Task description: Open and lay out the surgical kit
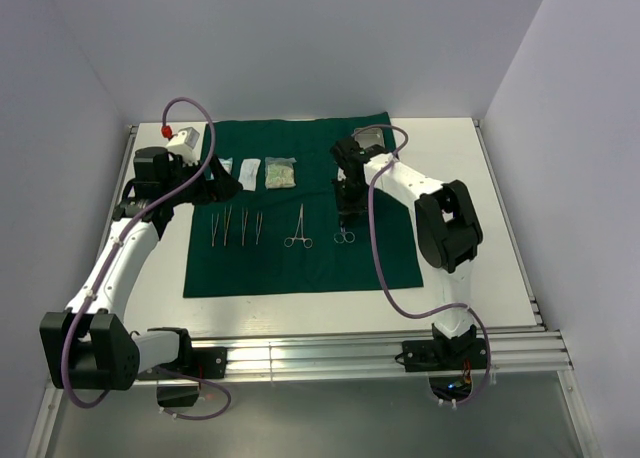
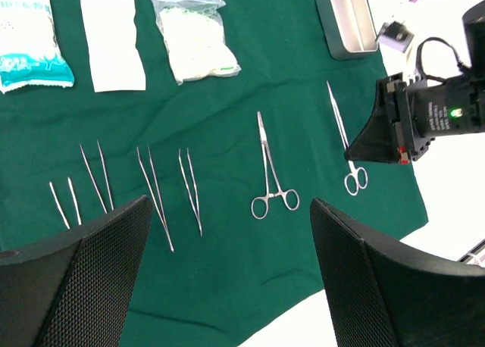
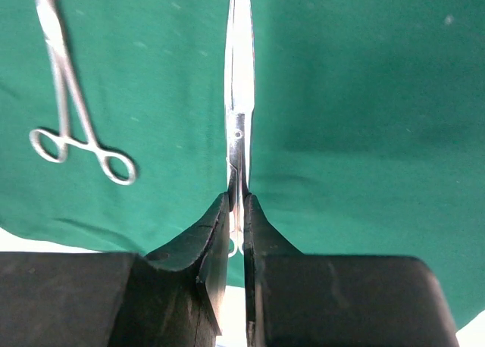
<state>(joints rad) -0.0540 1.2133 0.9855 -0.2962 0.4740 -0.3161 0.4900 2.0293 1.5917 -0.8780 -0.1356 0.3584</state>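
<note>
- Top external view first: the green cloth (image 1: 300, 208) is fully unfolded and lies flat across the table (image 1: 490, 228), so the opening part looks done.
- Three packets (image 1: 250, 171) sit in a row along the far side of the cloth, each apart from the next. That batch is out.
- The steel tray (image 1: 370, 138) sits at the far right corner of the cloth, behind the right arm.
- In the middle row, four tweezers (image 2: 163, 195) lie side by side to the left. To their right is a clamp (image 2: 271, 173) with its ring handles towards the near edge.
- Now the live bit: the right gripper (image 3: 236, 211) is pinched tight on the scissors (image 3: 239, 82) near the handles. The blades point away and run parallel to the clamp, at the right end of the row.
- Whether the scissors rest on the cloth or hang just above it, I cannot tell.
- The left gripper (image 2: 229, 211) is spread wide and holds nothing, hovering over the left side of the cloth, above the tweezers.
- My read is that the job is nearly finished. What looks left is letting go of the scissors and pulling the arm clear, and perhaps a little straightening.
</note>
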